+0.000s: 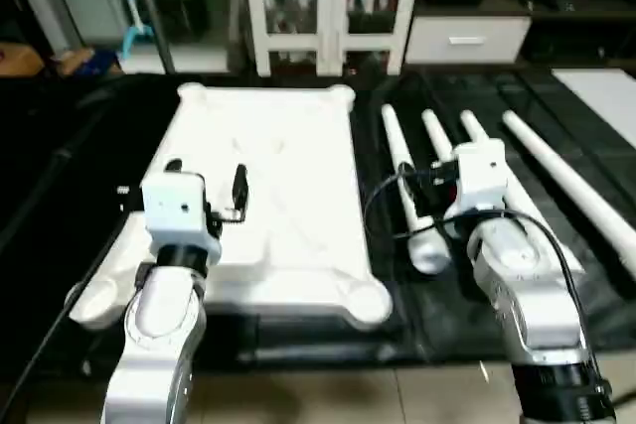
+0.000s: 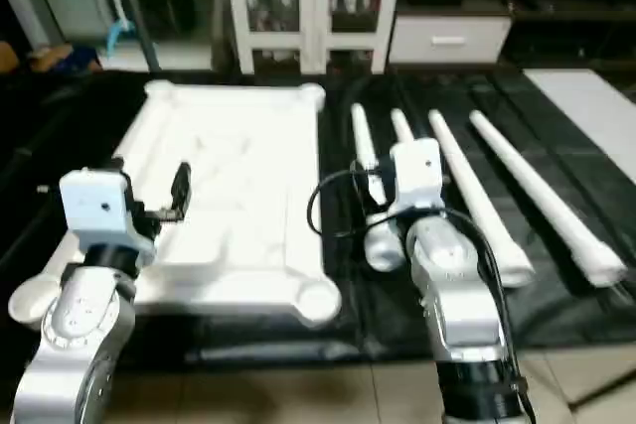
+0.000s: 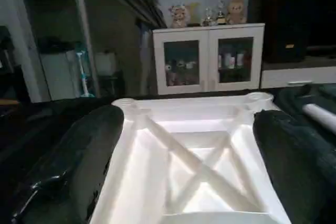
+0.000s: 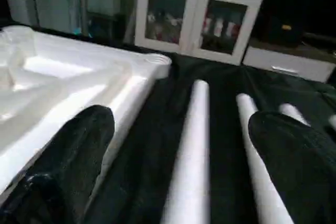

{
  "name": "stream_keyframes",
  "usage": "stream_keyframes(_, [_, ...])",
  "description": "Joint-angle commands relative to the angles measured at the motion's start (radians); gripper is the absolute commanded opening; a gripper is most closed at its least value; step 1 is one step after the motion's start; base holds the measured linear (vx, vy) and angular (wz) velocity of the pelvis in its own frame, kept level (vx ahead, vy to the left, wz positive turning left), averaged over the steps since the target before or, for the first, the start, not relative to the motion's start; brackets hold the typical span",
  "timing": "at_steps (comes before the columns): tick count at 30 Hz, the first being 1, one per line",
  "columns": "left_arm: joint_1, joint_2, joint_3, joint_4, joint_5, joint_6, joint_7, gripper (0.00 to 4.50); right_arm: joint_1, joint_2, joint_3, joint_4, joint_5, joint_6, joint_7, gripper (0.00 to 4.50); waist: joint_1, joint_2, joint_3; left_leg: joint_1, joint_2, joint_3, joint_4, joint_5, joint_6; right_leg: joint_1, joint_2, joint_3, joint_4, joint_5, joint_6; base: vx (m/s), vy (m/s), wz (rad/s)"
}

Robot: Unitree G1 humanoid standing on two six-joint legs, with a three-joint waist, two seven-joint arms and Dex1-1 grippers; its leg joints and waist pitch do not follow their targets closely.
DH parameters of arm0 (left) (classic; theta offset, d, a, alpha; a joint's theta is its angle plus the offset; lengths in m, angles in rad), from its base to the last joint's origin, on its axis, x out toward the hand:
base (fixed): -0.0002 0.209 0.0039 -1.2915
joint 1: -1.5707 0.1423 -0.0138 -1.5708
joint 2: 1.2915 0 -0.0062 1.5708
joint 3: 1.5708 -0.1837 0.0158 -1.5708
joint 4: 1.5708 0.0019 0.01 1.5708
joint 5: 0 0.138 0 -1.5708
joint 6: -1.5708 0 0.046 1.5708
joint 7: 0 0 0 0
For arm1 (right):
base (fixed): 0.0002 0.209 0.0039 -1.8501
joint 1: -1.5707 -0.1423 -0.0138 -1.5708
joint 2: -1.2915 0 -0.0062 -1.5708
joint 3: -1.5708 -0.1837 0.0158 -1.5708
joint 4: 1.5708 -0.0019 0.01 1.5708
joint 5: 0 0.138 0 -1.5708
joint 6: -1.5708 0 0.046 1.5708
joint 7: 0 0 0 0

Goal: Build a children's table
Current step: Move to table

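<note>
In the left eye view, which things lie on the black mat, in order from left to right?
Table top → first leg → second leg → third leg → fourth leg.

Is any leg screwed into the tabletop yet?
No: all four legs lie loose on the dark mat beside the tabletop.

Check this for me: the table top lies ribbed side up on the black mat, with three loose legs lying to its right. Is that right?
Not quite. Four legs lie there, not three; the right eye view shows all of them. The table top does lie ribbed side up on the black mat.
</note>
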Motion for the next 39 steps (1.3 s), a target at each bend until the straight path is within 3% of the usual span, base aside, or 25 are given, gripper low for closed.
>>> stream_keyframes(1, [-0.011, 0.002, 0.007, 0.007, 0.003, 0.010, -0.011, 4.42, -0.001, -0.007, 0.010, -0.015, 0.008, 0.003, 0.005, 4.50, -0.053, 0.023, -0.059, 0.124, 0.147, -0.128, -0.176, -0.424, 0.092, -0.066, -0.035, 0.011, 0.042, -0.121, -0.100, 0.152, 0.097, -0.03])
stream_keyframes(2, [-0.013, 0.005, 0.004, 0.010, 0.006, 0.023, -0.013, 4.42, 0.000, -0.007, 0.010, -0.017, 0.008, 0.005, 0.007, 4.50, -0.057, 0.024, -0.058, 0.141, 0.146, -0.132, -0.165, -0.323, 0.206, -0.100, -0.044, 0.013, 0.066, -0.044, -0.034, 0.148, 0.054, 0.07])
stream_keyframes(3, [-0.013, 0.005, 0.003, 0.014, 0.003, 0.028, -0.015, 4.42, 0.002, -0.003, 0.007, -0.020, 0.009, 0.006, 0.009, 4.50, -0.061, 0.019, -0.053, 0.135, 0.142, -0.126, -0.157, -0.247, 0.262, -0.111, -0.051, 0.014, 0.071, -0.014, -0.010, 0.148, 0.054, 0.07])
stream_keyframes(4, [-0.013, 0.007, 0.001, 0.017, 0.002, 0.036, -0.017, 4.42, 0.002, -0.001, 0.007, -0.021, 0.010, 0.007, 0.011, 4.50, -0.056, 0.002, -0.050, 0.116, 0.126, -0.109, -0.135, -0.032, 0.366, -0.125, -0.073, 0.030, 0.062, 0.056, 0.023, 0.114, 0.028, 0.00])
stream_keyframes(5, [-0.015, 0.013, -0.003, 0.023, 0.001, 0.056, -0.024, 4.42, 0.003, 0.000, 0.006, -0.022, 0.009, 0.009, 0.013, 4.50, -0.054, -0.020, -0.060, 0.103, 0.101, -0.088, -0.110, 0.066, 0.381, -0.121, -0.093, 0.049, 0.023, 0.126, 0.011, 0.096, -0.030, -0.01])
stream_keyframes(6, [-0.017, 0.022, -0.008, 0.028, 0.001, 0.060, -0.035, 4.42, 0.003, 0.002, 0.006, -0.023, 0.011, 0.012, 0.015, 4.50, -0.042, -0.039, -0.062, 0.060, 0.057, -0.051, -0.077, 0.125, 0.352, -0.091, -0.122, 0.071, -0.026, 0.223, -0.006, 0.139, -0.044, 0.05])
stream_keyframes(7, [-0.022, 0.029, -0.011, 0.030, -0.020, 0.059, -0.062, 4.42, 0.002, 0.002, 0.008, -0.025, 0.019, 0.020, 0.023, 4.50, -0.002, -0.076, -0.087, -0.076, -0.035, -0.007, -0.008, 0.176, 0.223, 0.053, -0.197, 0.164, -0.023, 0.751, -0.077, 0.093, -0.049, 0.07])
stream_keyframes(8, [-0.024, 0.030, -0.011, 0.032, -0.021, 0.062, -0.063, 4.42, 0.001, 0.001, 0.009, -0.026, 0.020, 0.022, 0.025, 4.50, -0.002, -0.076, -0.087, -0.076, -0.035, -0.007, -0.008, 0.176, 0.223, 0.053, -0.197, 0.164, -0.023, 0.751, -0.077, 0.000, 0.000, 0.00])
stream_keyframes(9, [-0.036, 0.037, -0.006, 0.045, -0.027, 0.084, -0.072, 4.42, -0.001, -0.002, 0.016, -0.027, 0.025, 0.034, 0.036, 4.50, 0.002, -0.059, -0.087, -0.051, -0.012, -0.007, -0.058, 0.281, 0.083, 0.024, -0.125, 0.093, 0.014, 1.034, -0.068, 0.000, 0.000, 0.00])
stream_keyframes(10, [-0.036, 0.037, -0.006, 0.045, -0.027, 0.084, -0.072, 4.42, -0.001, -0.002, 0.016, -0.027, 0.025, 0.034, 0.036, 4.50, 0.004, -0.052, -0.085, -0.043, -0.007, -0.007, -0.063, 0.274, 0.063, 0.018, -0.107, 0.084, 0.012, 0.999, -0.070, 0.000, 0.000, 0.00])
stream_keyframes(11, [-0.043, 0.041, -0.002, 0.051, -0.028, 0.099, -0.074, 4.42, -0.002, -0.005, 0.020, -0.029, 0.028, 0.041, 0.043, 4.50, 0.004, -0.037, -0.079, -0.026, 0.016, -0.013, -0.073, 0.217, 0.042, 0.004, -0.098, 0.076, -0.002, 0.807, -0.101, 0.000, 0.000, 0.00])
stream_keyframes(12, [-0.076, 0.068, 0.003, 0.082, -0.020, 0.150, -0.090, 4.42, -0.008, -0.016, 0.033, -0.027, 0.031, 0.059, 0.058, 4.50, 0.000, -0.024, -0.070, -0.013, 0.041, -0.023, -0.091, 0.112, 0.014, -0.003, -0.098, 0.067, -0.017, 0.525, -0.150, 0.000, 0.000, 0.00])
stream_keyframes(13, [-0.090, 0.081, 0.007, 0.096, -0.019, 0.177, -0.098, 4.42, -0.012, -0.022, 0.040, -0.024, 0.028, 0.064, 0.066, 4.50, 0.001, -0.018, -0.060, 0.008, 0.057, -0.021, -0.102, -0.028, -0.009, -0.021, -0.097, 0.065, -0.035, 0.279, -0.195, 0.000, 0.000, 0.00])
stream_keyframes(14, [-0.090, 0.081, 0.007, 0.096, -0.019, 0.177, -0.098, 4.42, -0.012, -0.022, 0.040, -0.024, 0.028, 0.064, 0.066, 4.50, -0.002, -0.019, -0.056, 0.011, 0.057, -0.016, -0.107, -0.085, -0.017, -0.021, -0.098, 0.067, -0.043, 0.195, -0.210, -0.054, 0.017, 0.07])
stream_keyframes(15, [-0.113, 0.102, 0.019, 0.121, -0.017, 0.210, -0.110, 4.42, -0.019, -0.027, 0.045, -0.017, 0.024, 0.067, 0.072, 4.50, -0.002, -0.019, -0.047, 0.006, 0.062, -0.015, -0.120, -0.186, -0.035, -0.021, -0.103, 0.073, -0.050, 0.060, -0.219, -0.100, 0.025, 0.13])
stream_keyframes(16, [-0.127, 0.110, 0.031, 0.134, -0.020, 0.242, -0.113, 4.42, -0.023, -0.024, 0.041, -0.014, 0.027, 0.070, 0.071, 4.50, 0.001, -0.024, -0.041, 0.014, 0.060, -0.006, -0.124, -0.278, -0.050, -0.034, -0.105, 0.078, -0.063, -0.063, -0.209, -0.092, 0.020, 0.06])
stream_keyframes(19, [-0.141, 0.129, 0.039, 0.155, -0.025, 0.259, -0.121, 4.42, -0.029, -0.021, 0.040, -0.014, 0.028, 0.080, 0.073, 4.50, 0.004, -0.026, -0.038, 0.014, 0.060, 0.008, -0.127, -0.332, -0.065, -0.047, -0.115, 0.087, -0.080, -0.223, -0.170, -0.054, 0.004, 0.05])
stream_keyframes(22, [-0.173, 0.157, 0.050, 0.194, -0.052, 0.334, -0.149, 4.42, -0.034, -0.047, 0.066, -0.027, 0.030, 0.108, 0.128, 4.50, 0.005, -0.026, -0.042, 0.002, 0.060, 0.007, -0.129, -0.297, -0.069, -0.045, -0.116, 0.087, -0.078, -0.219, -0.145, -0.038, -0.001, 0.02])
stream_keyframes(26, [-0.210, 0.179, 0.048, 0.238, -0.074, 0.389, -0.189, 4.42, -0.031, -0.094, 0.103, -0.063, 0.054, 0.145, 0.213, 4.50, 0.006, -0.027, -0.045, -0.006, 0.059, 0.008, -0.127, -0.264, -0.057, -0.042, -0.117, 0.087, -0.078, -0.195, -0.147, 0.000, 0.000, 0.00])
stream_keyframes(27, [-0.221, 0.181, 0.048, 0.251, -0.082, 0.397, -0.201, 4.42, -0.029, -0.101, 0.104, -0.073, 0.067, 0.158, 0.231, 4.50, 0.007, -0.028, -0.047, -0.006, 0.060, 0.010, -0.125, -0.237, -0.047, -0.042, -0.118, 0.088, -0.077, -0.167, -0.156, 0.000, 0.000, 0.00])
stream_keyframes(28, [-0.243, 0.186, 0.050, 0.269, -0.091, 0.416, -0.220, 4.42, -0.024, -0.119, 0.113, -0.090, 0.082, 0.176, 0.262, 4.50, 0.009, -0.023, -0.048, -0.009, 0.060, 0.011, -0.124, -0.213, -0.039, -0.040, -0.119, 0.088, -0.075, -0.148, -0.166, 0.000, 0.000, 0.00])
stream_keyframes(31, [-0.269, 0.204, 0.040, 0.291, -0.103, 0.443, -0.256, 4.42, -0.009, -0.153, 0.132, -0.114, 0.092, 0.201, 0.312, 4.50, 0.013, -0.028, -0.053, -0.011, 0.061, 0.014, -0.122, -0.159, -0.019, -0.035, -0.117, 0.086, -0.071, -0.077, -0.186, 0.000, 0.000, 0.00])
stream_keyframes(35, [-0.290, 0.233, 0.024, 0.316, -0.119, 0.490, -0.297, 4.42, 0.007, -0.195, 0.149, -0.150, 0.124, 0.257, 0.371, 4.50, 0.014, -0.023, -0.056, -0.012, 0.063, 0.015, -0.119, -0.089, -0.003, -0.030, -0.116, 0.083, -0.062, 0.034, -0.217, 0.000, 0.000, 0.00])
stream_keyframes(36, [-0.293, 0.238, 0.021, 0.322, -0.115, 0.492, -0.298, 4.27, 0.010, -0.202, 0.151, -0.157, 0.132, 0.266, 0.383, 4.50, 0.016, -0.017, -0.057, -0.009, 0.064, 0.014, -0.118, -0.075, 0.000, -0.029, -0.116, 0.082, -0.059, 0.063, -0.226, 0.000, 0.000, 0.00])
stream_keyframes(39, [-0.314, 0.267, 0.011, 0.369, -0.105, 0.510, -0.318, 4.03, 0.027, -0.249, 0.152, -0.222, 0.214, 0.323, 0.479, 4.50, 0.016, -0.019, -0.059, -0.007, 0.065, 0.014, -0.118, -0.062, 0.017, -0.023, -0.115, 0.079, -0.057, 0.121, -0.242, 0.000, 0.000, 0.00])
